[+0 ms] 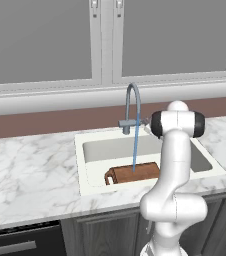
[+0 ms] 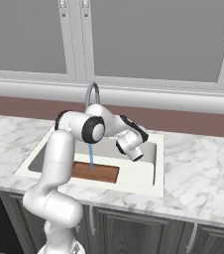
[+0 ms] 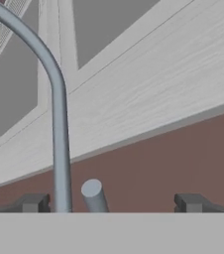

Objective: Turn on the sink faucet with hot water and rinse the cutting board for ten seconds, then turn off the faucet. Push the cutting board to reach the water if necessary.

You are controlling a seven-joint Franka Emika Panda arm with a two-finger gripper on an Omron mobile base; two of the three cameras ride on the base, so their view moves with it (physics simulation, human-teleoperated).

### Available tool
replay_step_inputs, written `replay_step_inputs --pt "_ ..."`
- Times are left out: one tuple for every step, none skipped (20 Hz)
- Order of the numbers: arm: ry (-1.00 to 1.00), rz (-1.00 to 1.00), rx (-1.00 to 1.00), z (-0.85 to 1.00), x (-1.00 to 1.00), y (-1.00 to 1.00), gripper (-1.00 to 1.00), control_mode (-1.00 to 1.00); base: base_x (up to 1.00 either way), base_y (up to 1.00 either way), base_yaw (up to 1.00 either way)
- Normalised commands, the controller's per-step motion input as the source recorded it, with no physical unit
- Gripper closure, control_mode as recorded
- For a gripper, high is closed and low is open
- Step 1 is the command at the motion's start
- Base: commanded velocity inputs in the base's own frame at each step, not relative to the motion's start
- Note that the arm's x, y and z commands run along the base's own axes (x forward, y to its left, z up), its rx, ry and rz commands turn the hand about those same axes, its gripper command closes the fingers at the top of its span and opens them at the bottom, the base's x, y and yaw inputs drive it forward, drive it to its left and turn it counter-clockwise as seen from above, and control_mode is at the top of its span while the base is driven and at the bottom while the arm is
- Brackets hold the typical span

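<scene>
The sink faucet (image 1: 133,102) rises grey and arched behind the cream sink (image 1: 83,167). A thin pale-blue stream of water (image 1: 134,150) falls from its spout onto the reddish-brown cutting board (image 1: 133,173), which lies flat at the basin's front. From the right, the water (image 2: 90,157) lands on the cutting board (image 2: 95,172) too. In the hand view my gripper (image 3: 112,203) is open, its fingertips (image 3: 34,202) wide apart. The faucet's short lever (image 3: 93,194) and upright pipe (image 3: 60,149) stand between them, and nothing is gripped.
White grey-veined marble counter (image 1: 30,170) surrounds the sink. A brown backsplash (image 1: 45,122) and a window sill (image 1: 50,100) run behind the faucet. My own white arm (image 1: 175,165) stands over the basin's right half.
</scene>
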Motion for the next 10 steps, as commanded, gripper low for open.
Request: replay_step_inputs --pt "0.00 0.07 0.00 -0.06 0.00 0.00 -1.00 -1.00 0.00 0.00 0.00" --pt "0.00 0.07 0.00 -0.05 0.00 0.00 -1.00 -1.00 0.00 0.00 0.00" --pt "0.00 0.07 0.00 -0.04 0.00 0.00 -1.00 -1.00 0.00 0.00 0.00" --pt "0.00 0.06 0.00 -0.06 0.00 0.00 -1.00 -1.00 0.00 0.00 0.00" --pt "0.00 0.01 0.00 -0.01 0.00 0.00 -1.00 -1.00 0.00 0.00 0.00" --pt "0.00 0.01 0.00 -0.02 0.00 0.00 -1.00 -1.00 0.00 0.00 0.00" --pt "0.00 0.00 0.00 -0.01 0.00 0.00 -1.00 -1.00 0.00 0.00 0.00" --pt "0.00 0.00 0.00 0.00 0.00 0.00 -1.00 -1.00 0.00 0.00 0.00" --pt "0.00 0.01 0.00 -0.01 0.00 0.00 -1.00 -1.00 0.00 0.00 0.00" --pt "0.00 0.01 0.00 -0.04 0.00 0.00 -1.00 -1.00 0.00 0.00 0.00"
